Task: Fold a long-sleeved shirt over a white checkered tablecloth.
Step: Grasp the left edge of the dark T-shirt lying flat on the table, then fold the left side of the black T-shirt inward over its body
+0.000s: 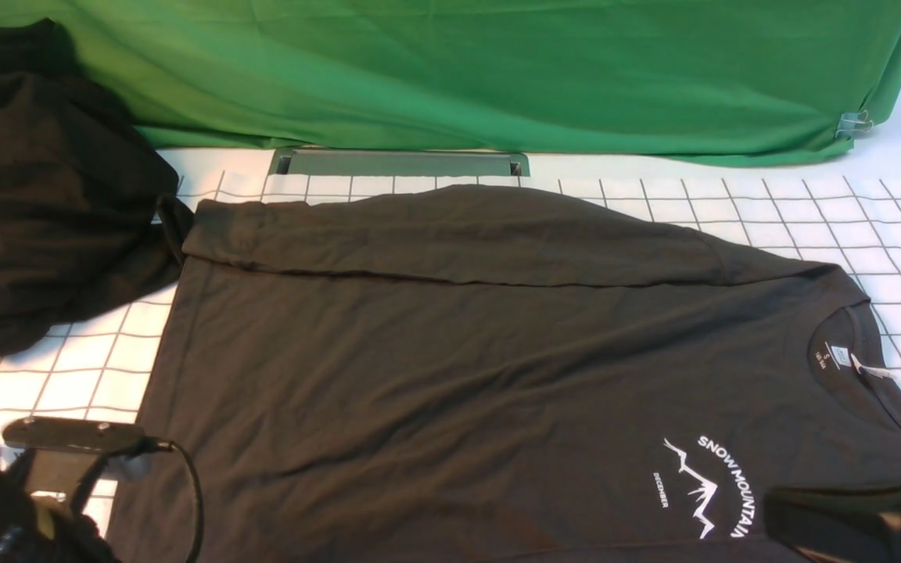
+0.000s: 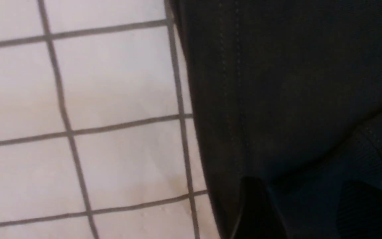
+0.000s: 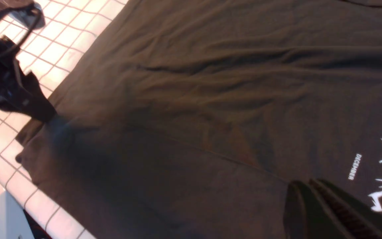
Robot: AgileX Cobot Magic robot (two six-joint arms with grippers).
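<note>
Long-sleeved shirt [image 1: 458, 352] lies sideways on the checkered tablecloth [image 1: 810, 211], far sleeve [image 1: 458, 234] already folded in, near sleeve too.
At the hem the left claw [image 2: 307, 196] sits with its fingers apart, gripping nothing. The right claw [image 3: 302, 192] is clenched beside the mountain print [image 1: 705, 485], and it nips no cloth. The lengthwise fold looks next: both claws need a firm pinch on the near edge, then an even lift toward the far side.

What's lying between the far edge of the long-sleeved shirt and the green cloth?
Front view: a strip of white checkered tablecloth, then white tabletop holding a long grey slot.
</note>
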